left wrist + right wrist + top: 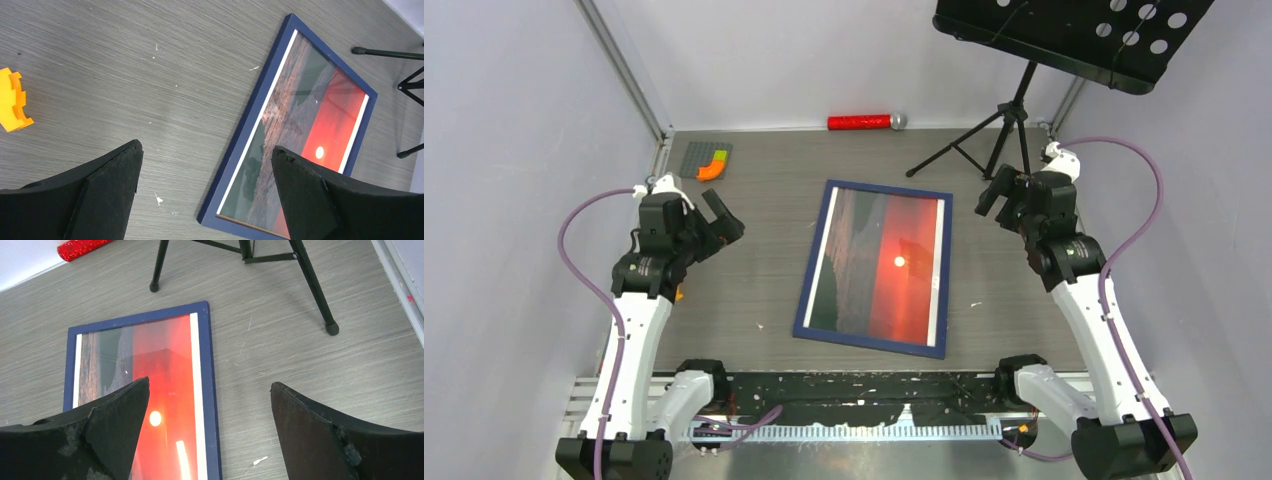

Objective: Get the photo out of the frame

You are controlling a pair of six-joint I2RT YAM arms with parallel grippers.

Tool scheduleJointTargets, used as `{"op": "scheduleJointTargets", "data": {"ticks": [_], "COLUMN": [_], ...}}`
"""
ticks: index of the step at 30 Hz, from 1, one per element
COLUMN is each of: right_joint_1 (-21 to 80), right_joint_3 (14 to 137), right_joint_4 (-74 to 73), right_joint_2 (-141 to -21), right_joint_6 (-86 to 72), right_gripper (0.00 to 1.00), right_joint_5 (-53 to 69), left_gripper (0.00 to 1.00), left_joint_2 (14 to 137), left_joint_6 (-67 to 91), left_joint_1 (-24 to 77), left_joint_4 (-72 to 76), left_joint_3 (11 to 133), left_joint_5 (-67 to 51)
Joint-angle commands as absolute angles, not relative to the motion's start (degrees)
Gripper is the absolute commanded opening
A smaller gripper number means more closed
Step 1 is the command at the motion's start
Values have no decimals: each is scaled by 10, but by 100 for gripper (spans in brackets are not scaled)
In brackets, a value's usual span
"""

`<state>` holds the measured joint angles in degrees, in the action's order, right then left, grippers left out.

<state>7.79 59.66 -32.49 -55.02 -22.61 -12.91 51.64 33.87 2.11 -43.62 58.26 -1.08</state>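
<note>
- Rising from the near edge of the table (754, 275), the two arms lean outward, one to each side of the frame (815, 262). This probably keeps the middle free for a two-sided approach.
- The left gripper (724, 215) hangs above bare table, left of the frame and apart from it. Its jaws are spread wide and hold nothing.
- The right gripper (992, 196) is likewise released and empty. It is poised off the frame's right rail, toward the far corner.
- The frame lies flat and face up mid-table, slightly skewed and within reach of both arms.
- The photo (884, 265) sits inside it, sunset showing, white edges along the long rails. A faint reflection suggests glazing on top, so the photo likely has to come out from the back.
- Farthest off and well clear of the frame are a grey plate (694, 157) carrying orange and green pieces and a red microphone (862, 122) by the back wall; a music stand (1009, 125) has one foot close to the frame's far edge.
</note>
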Motion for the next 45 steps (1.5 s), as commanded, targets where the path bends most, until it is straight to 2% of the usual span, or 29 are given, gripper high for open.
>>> {"op": "scheduleJointTargets", "data": {"ticks": [1,8,15,20,25,30,33,36,45], "right_joint_1": [77,77,85,126,152,164,164,162,144], "right_joint_3": [586,586,617,610,612,598,581,572,524], "right_joint_4": [-274,-290,-316,-303,-288,-264,-252,-236,-204], "right_joint_2": [-525,-549,-668,-765,-852,-901,-922,-951,-954], "right_joint_6": [-206,-187,-192,-217,-228,-240,-244,-246,-251], "right_gripper": [96,96,96,99,87,79,69,54,51], "right_joint_5": [-120,-108,-13,-47,-47,-63,-57,-38,-27], "left_gripper": [99,99,99,99,99,99,99,99,99], "left_joint_2": [519,532,550,577,605,629,640,652,692], "left_joint_6": [325,327,333,334,327,327,328,327,321], "left_joint_1": [19,19,25,40,67,111,139,168,223], "left_joint_4": [-424,-396,-369,-355,-358,-348,-342,-333,-334], "left_joint_3": [578,554,519,496,495,498,503,509,551], "left_joint_5": [-29,-70,-106,-119,-123,-124,-124,-125,-126]}}
